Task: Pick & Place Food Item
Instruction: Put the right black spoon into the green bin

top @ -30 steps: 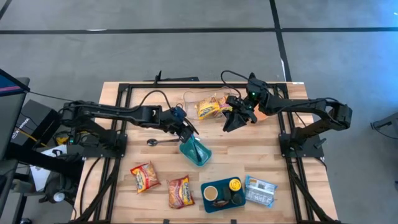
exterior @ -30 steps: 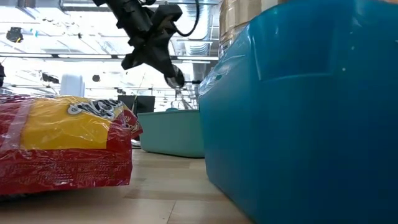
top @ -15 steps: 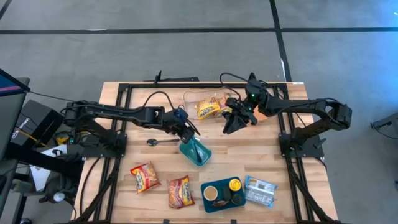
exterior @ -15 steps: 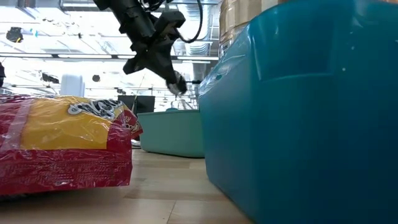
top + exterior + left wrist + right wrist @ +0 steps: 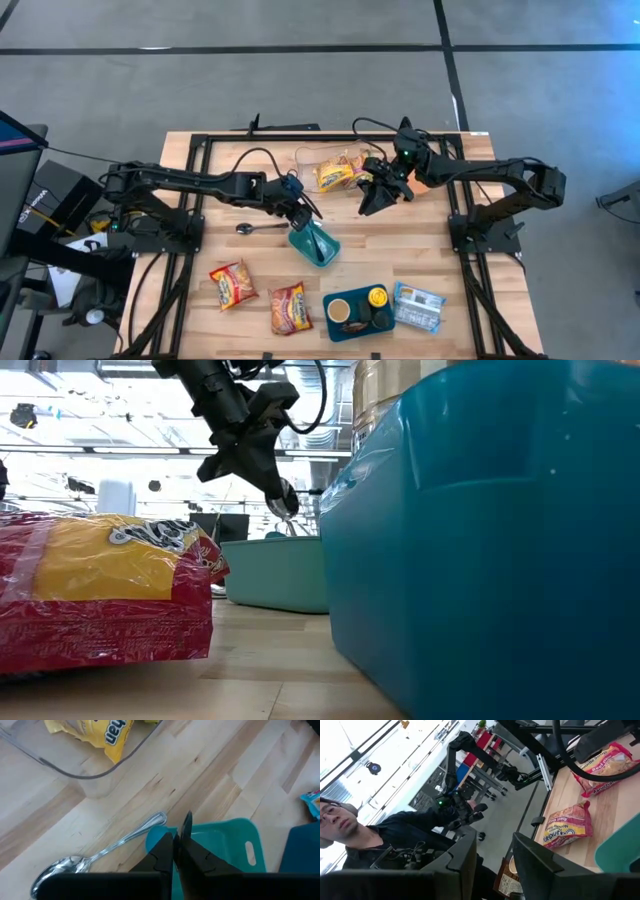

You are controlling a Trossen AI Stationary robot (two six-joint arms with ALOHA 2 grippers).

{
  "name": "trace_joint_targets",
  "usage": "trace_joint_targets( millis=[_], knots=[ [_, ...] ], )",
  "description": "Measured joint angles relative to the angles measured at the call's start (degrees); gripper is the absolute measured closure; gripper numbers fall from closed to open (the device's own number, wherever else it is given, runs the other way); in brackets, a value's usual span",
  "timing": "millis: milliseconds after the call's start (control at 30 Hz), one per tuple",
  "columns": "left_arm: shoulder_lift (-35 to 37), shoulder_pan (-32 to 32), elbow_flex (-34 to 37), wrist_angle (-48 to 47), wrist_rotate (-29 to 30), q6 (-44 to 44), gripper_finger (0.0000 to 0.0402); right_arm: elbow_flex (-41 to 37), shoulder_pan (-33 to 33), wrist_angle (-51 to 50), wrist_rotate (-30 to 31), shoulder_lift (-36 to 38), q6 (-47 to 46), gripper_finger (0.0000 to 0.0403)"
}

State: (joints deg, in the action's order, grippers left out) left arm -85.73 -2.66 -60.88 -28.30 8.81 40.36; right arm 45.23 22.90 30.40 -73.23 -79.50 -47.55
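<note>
A teal container [image 5: 318, 246] stands on the wooden table near its middle. My left gripper [image 5: 305, 213] hangs shut just above the container's far-left rim [image 5: 160, 834], slanting down with nothing between its fingers. In the low view its tip [image 5: 284, 506] is clear of the container [image 5: 280, 575]. A metal spoon [image 5: 258, 228] lies flat on the table beside the container. A yellow food packet [image 5: 333, 176] lies in a clear tub [image 5: 310, 160] at the back. My right gripper [image 5: 366, 203] stands open and level, right of the tub, holding nothing [image 5: 495, 840].
Two red noodle packets [image 5: 232, 283] [image 5: 290, 307] lie near the front edge. Beside them are a blue tray [image 5: 335, 330] with a cup and a jar, and a light-blue packet [image 5: 418, 305]. Black frame rails run along the table's sides. A person [image 5: 395, 830] shows beyond the table.
</note>
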Motion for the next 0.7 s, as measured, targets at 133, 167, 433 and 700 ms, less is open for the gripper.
trace_joint_targets(
  millis=[133, 167, 433, 700],
  knots=[
    [0.0, 0.0, 0.0, 0.1, 0.0, 0.0, 0.0383, 0.0, 0.0, 0.0, 0.0, 0.0, 0.0, 0.0282],
    [0.0, 0.0, 0.0, 0.1, 0.0, 0.0, 0.0382, 0.0, 0.0, 0.0, 0.0, 0.0, 0.0, 0.0282],
    [0.0, 0.0, 0.0, 0.1, 0.2, -2.0, 0.0368, 0.0, 0.0, 0.0, 0.0, 0.0, 0.0, 0.0282],
    [0.0, 0.0, 0.0, 0.1, 0.2, -2.2, 0.0342, 0.0, 0.0, 0.0, 0.0, 0.0, 0.0, 0.0282]
  ],
)
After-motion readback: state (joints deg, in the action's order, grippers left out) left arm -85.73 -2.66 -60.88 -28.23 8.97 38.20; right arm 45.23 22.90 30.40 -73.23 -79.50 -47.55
